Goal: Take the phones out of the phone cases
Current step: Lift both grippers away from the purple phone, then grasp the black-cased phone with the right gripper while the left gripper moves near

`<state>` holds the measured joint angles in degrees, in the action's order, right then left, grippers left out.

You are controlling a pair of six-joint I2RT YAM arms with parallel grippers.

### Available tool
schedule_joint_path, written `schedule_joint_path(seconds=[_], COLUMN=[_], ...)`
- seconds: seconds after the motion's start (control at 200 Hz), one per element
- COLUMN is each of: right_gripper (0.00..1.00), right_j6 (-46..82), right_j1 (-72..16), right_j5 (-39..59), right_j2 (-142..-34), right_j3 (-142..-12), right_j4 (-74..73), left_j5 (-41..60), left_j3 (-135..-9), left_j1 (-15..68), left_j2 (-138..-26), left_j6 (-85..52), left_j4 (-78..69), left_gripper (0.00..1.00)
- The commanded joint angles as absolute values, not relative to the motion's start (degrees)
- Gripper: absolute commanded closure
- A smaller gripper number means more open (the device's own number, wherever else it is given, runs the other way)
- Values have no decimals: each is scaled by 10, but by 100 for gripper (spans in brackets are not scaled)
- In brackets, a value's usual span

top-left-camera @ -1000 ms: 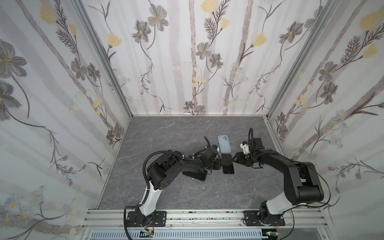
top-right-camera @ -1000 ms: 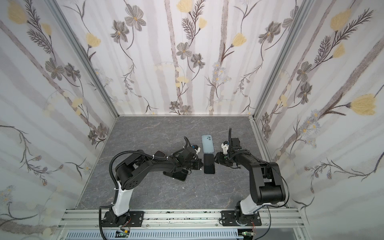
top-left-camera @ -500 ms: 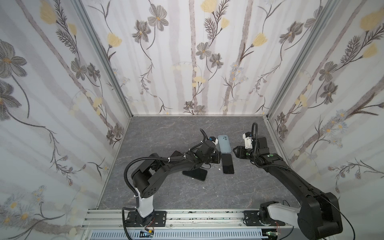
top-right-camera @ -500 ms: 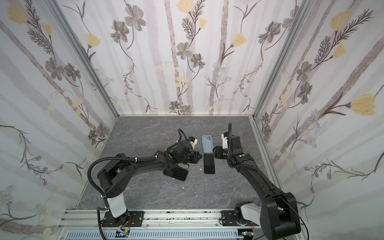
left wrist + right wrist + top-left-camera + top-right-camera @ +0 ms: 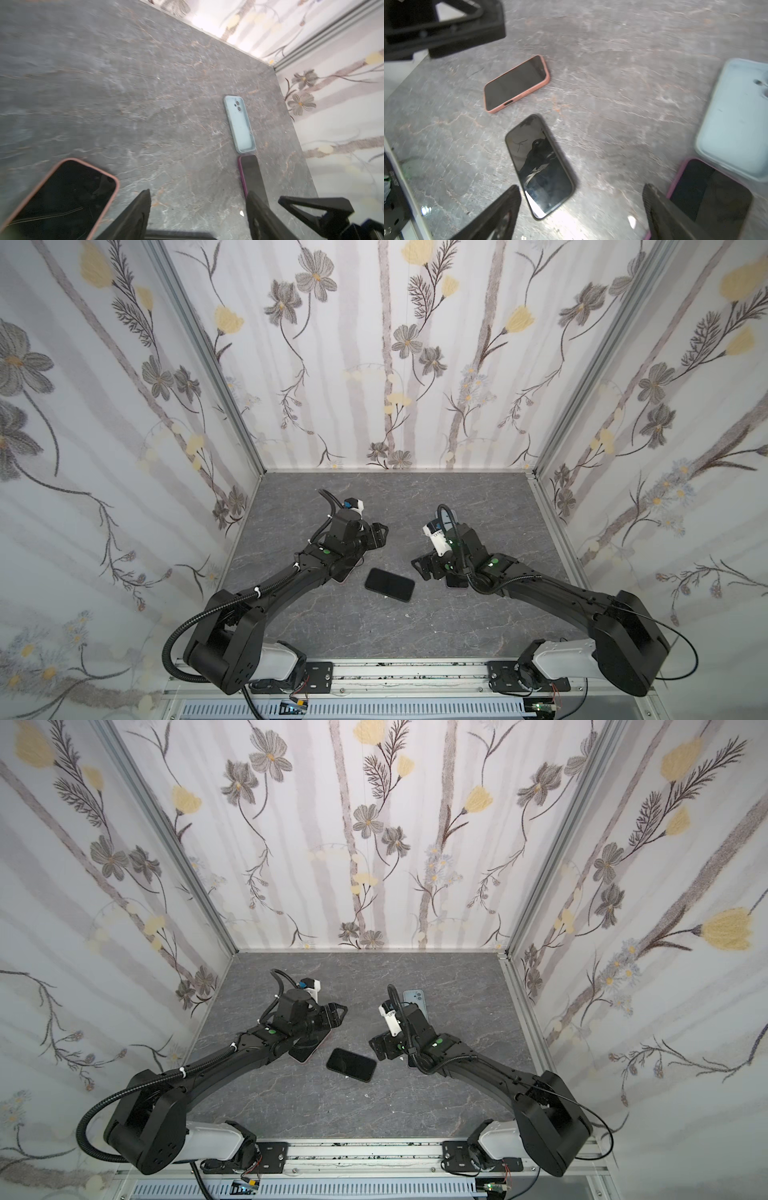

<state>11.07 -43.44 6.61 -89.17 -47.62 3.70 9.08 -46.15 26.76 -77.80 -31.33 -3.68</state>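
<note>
While the left arm is drawing back toward its own side and the right arm is reaching left, the left gripper and the right gripper are standing with jaws wide apart, holding nothing.

A second ago both were crowding the magenta-cased phone. Now the left one is leaving it, and in the blurred wrist views it seems to be still sitting inside its case, end to end with the blue case, which is lying empty. The black phone is resting bare on the table between the arms, touching neither, so one phone is already out. The salmon-cased phone is still filling its case too.
</note>
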Motion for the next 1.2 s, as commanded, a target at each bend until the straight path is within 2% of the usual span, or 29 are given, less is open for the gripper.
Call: schedule_joint_path(seconds=[0.0, 0.155, 0.255, 0.38, 0.555, 0.754, 1.194], right_gripper=[2, 0, 0, 0, 0, 0, 0], right_j6=[43, 7, -15, -38, -70, -89, -106], right_j1=[-498, -540, -550, -559, -561, -561, -555], right_j5=[31, 41, 46, 44, 44, 11, 18], right_j2=[-966, -1065, -1109, -1152, -1196, -1221, -1208], right_j3=[-533, -616, -653, -687, -727, -751, -723], right_j4=[25, 65, 89, 114, 155, 187, 235], left_j5=[156, 201, 186, 132, 95, 90, 128], left_j3=[-467, -510, -539, -538, -529, -508, -502], left_j1=[203, 124, 101, 81, 57, 53, 53], left_j2=[-769, -789, -798, -777, -728, -685, -690], left_j6=[-277, -263, -259, -290, -334, -287, -269], left_j4=[14, 75, 112, 114, 111, 100, 94], left_gripper=[19, 15, 11, 0, 0, 0, 0])
